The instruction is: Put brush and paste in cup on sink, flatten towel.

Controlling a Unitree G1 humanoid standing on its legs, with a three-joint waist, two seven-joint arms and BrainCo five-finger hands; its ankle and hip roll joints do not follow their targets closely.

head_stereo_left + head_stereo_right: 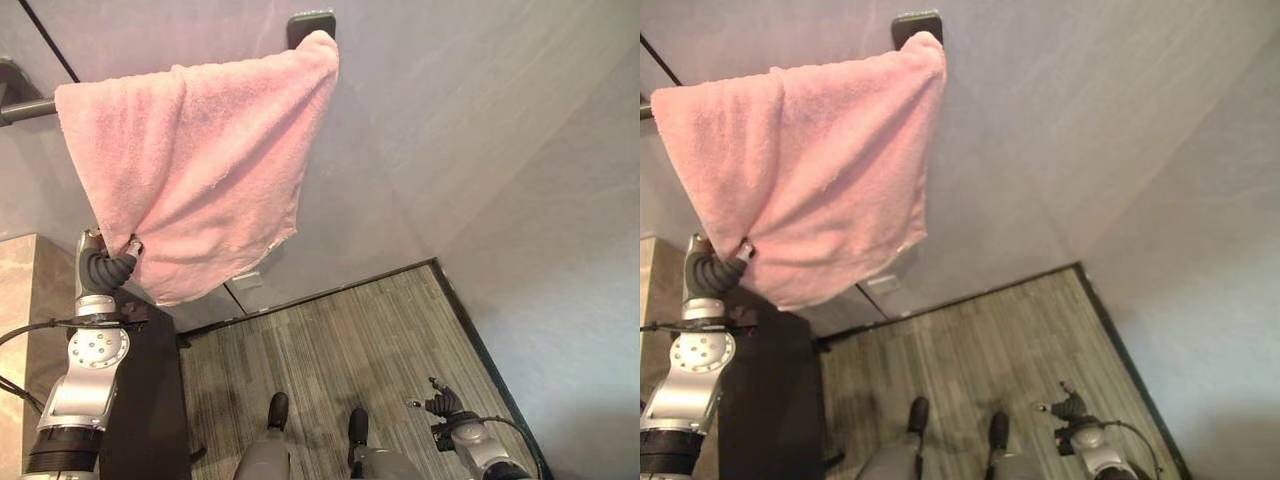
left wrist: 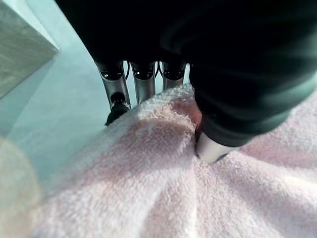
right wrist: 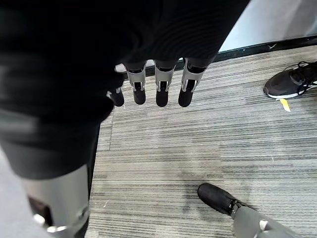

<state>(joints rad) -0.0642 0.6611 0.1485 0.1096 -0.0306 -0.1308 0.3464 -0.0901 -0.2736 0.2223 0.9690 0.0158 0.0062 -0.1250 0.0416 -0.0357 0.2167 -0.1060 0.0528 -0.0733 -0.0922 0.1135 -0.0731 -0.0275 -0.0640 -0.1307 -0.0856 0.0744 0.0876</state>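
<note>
We are seeing a pink terry towel (image 1: pixel 200 160) hanging over a dark rail (image 1: pixel 25 110) fixed to the grey wall. It is draping unevenly: its upper edge is running along the rail up to the dark wall bracket (image 1: pixel 311 24) at the rail's right end, while its lower part is gathering into folds and tapering toward a bunched lower left corner. That corner is being pinched between thumb and fingers of the left hand (image 1: pixel 108 262).

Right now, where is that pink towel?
The pink towel hangs bunched over the wall rail, upper left in the eye views, its lower corner pinched by the left hand.
</note>
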